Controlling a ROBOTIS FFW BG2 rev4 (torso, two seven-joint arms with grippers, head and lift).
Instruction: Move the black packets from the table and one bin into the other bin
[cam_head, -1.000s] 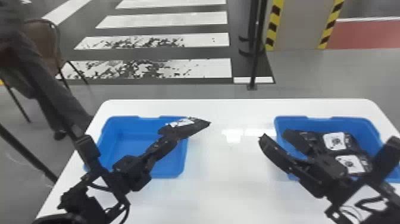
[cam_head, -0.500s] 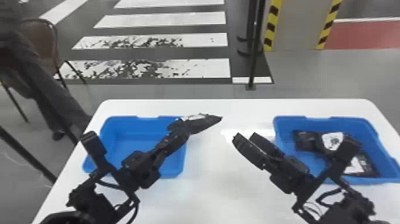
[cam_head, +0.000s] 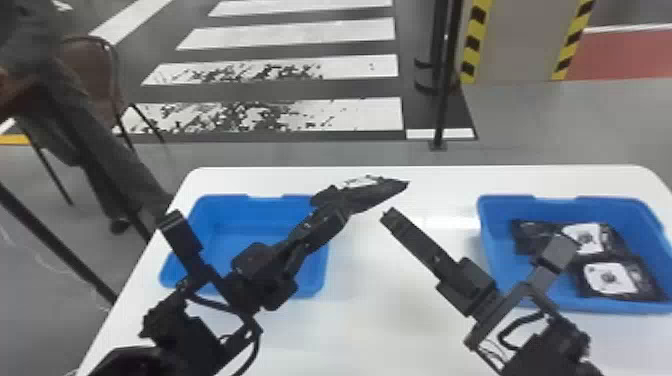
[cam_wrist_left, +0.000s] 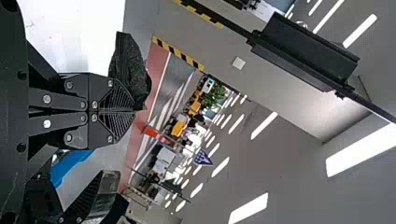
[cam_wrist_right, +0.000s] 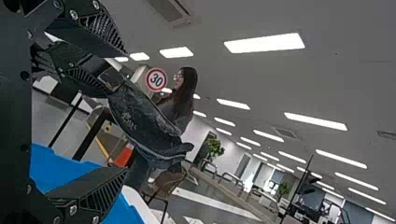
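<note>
Two packets (cam_head: 607, 277) already lie in the right bin (cam_head: 492, 230), which I take for the goal; a third packet (cam_head: 382, 190) is pinched in my left hand (cam_wrist_left: 134, 112), above the tabletop (cam_head: 390, 325) between the bins. My right hand (cam_wrist_right: 126, 112) is spread wide near it, so a handover seems next, then the drop. My left arm (cam_head: 265, 275) hides part of the left bin (cam_head: 235, 210), so I cannot tell what remains there. My hands could knock together; beyond stand a post (cam_head: 442, 110) and a chair (cam_head: 92, 75), out of the way.
</note>
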